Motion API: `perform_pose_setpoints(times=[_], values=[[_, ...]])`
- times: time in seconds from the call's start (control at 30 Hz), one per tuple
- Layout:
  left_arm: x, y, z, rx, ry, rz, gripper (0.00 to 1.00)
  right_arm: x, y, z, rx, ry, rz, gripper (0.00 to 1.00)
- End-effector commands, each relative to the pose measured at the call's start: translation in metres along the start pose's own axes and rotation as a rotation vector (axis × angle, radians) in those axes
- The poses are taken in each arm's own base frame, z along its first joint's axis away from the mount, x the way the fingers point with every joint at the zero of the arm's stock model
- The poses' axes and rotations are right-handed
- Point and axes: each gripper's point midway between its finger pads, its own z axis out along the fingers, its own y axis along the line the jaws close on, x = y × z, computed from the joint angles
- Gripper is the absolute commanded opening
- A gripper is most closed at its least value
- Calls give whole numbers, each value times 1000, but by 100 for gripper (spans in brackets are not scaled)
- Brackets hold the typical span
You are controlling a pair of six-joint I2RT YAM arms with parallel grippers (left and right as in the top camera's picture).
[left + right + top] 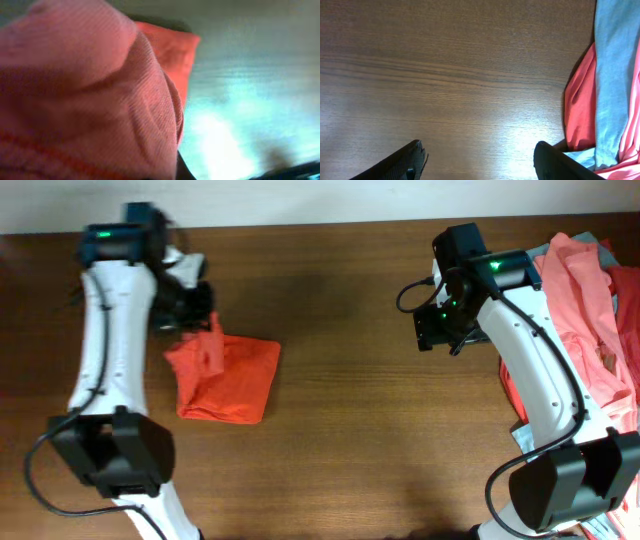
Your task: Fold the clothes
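The orange-red T-shirt point(228, 380) lies folded into a small packet on the left of the brown table. My left gripper point(196, 318) is at its far left corner, shut on a pinch of the cloth that stands up from the packet. In the left wrist view the cloth point(85, 95) fills most of the frame and hides the fingers. My right gripper point(437, 332) is open and empty above bare wood point(480, 155), just left of the pile of clothes. The pile of salmon-pink point(585, 290) and teal-grey point(615, 75) shirts lies at the right edge.
The wooden table point(360, 420) runs between the two arms. The pile of shirts point(580, 110) hangs over the right edge beside the right arm's base. A white wall edge runs along the back.
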Motion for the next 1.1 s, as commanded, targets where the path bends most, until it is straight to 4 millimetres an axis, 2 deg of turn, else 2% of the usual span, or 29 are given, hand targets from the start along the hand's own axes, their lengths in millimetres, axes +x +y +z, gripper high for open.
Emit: perform_pose_setpoints(times=[0.0,0.13,0.43,0.7,0.77,0.83,0.9,1.07], values=[[9,-14,4,-137,18,93,6,2,-2,2,-1,11,10,75],[17,-17,14,-194,52,131,8,4,-2,2,0,17,10,75],[33,-12,42,-196,135,129,8,6,-2,2,1,26,9,75],[35,-12,44,-194,144,128,8,6,-2,2,1,27,9,75],[37,-19,45,-153,148,125,17,6,-2,2,1,26,9,75],[37,-27,46,-103,146,125,38,6,-2,2,1,26,9,75],[35,-29,46,-92,141,130,45,6,-2,2,1,26,9,75],[34,-29,47,-92,137,130,46,6,-2,2,1,28,9,75]])
